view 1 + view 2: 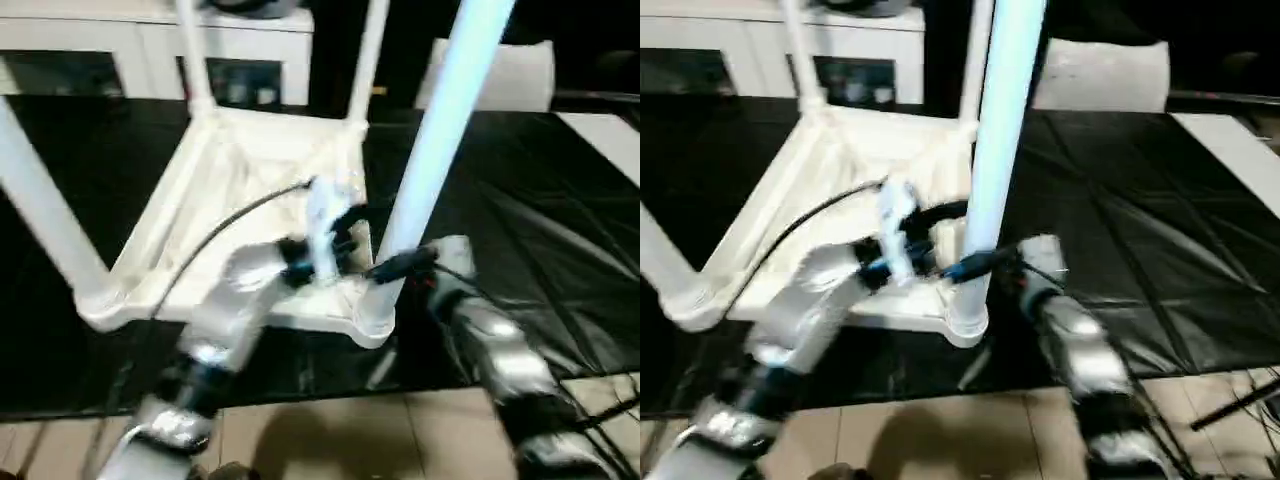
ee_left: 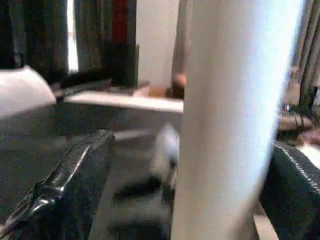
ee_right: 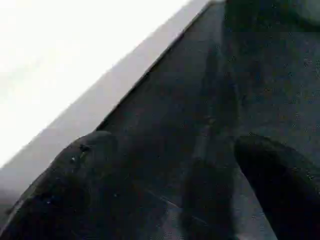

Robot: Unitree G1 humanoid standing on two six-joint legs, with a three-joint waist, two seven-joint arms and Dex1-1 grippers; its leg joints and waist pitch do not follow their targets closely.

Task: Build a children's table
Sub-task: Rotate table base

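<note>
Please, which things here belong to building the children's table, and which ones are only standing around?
Belong to the job:
- upturned white tabletop
- near-right leg in its corner socket
- near-left leg
- two far legs

Only standing around:
- black sheet under the work
- white glass-door cabinets behind
- flat white sheet at the right

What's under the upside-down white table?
A black sheet covers the surface under the tabletop and spreads out on every side. Whatever lies beneath that sheet is hidden.
</note>
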